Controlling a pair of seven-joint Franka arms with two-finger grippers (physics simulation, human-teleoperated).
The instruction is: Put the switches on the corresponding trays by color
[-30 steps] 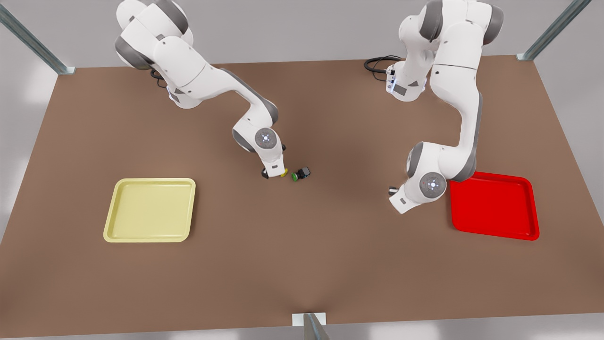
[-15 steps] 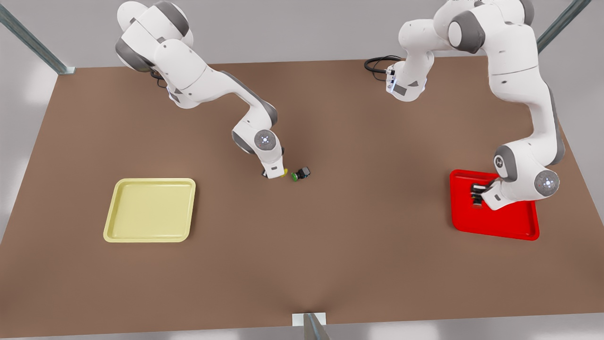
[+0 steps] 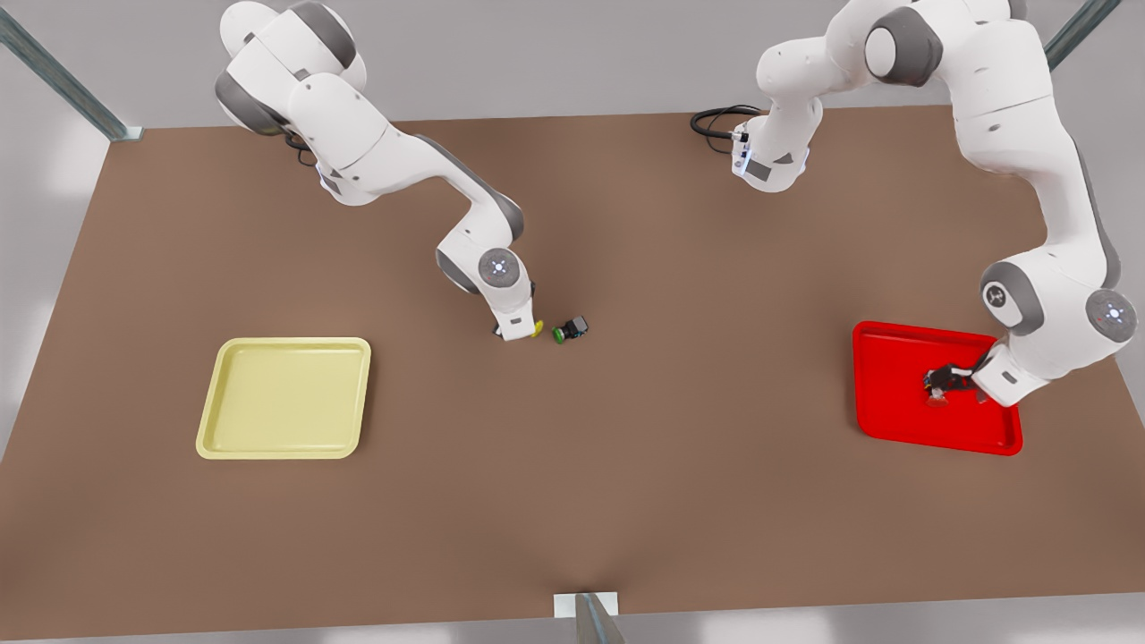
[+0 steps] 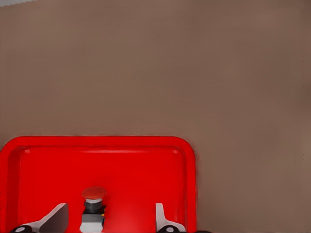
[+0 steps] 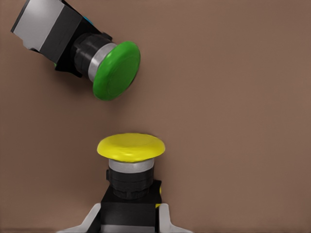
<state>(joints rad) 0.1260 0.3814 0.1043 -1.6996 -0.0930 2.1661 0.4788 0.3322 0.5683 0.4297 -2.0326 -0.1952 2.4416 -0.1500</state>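
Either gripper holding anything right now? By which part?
Right gripper is shut on the yellow switch, gripping its dark body below the cap. Left gripper is open over the red tray; the red switch stands free between its fingers.

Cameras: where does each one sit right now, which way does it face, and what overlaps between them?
Front view: high off the table, looking down at both arms, yellow tray and red tray.
Left wrist view: on the left gripper, open beside the red switch in the red tray.
Right wrist view: on the right gripper, shut on the yellow switch, facing the green switch.
Shared: front view also shows both grippers.
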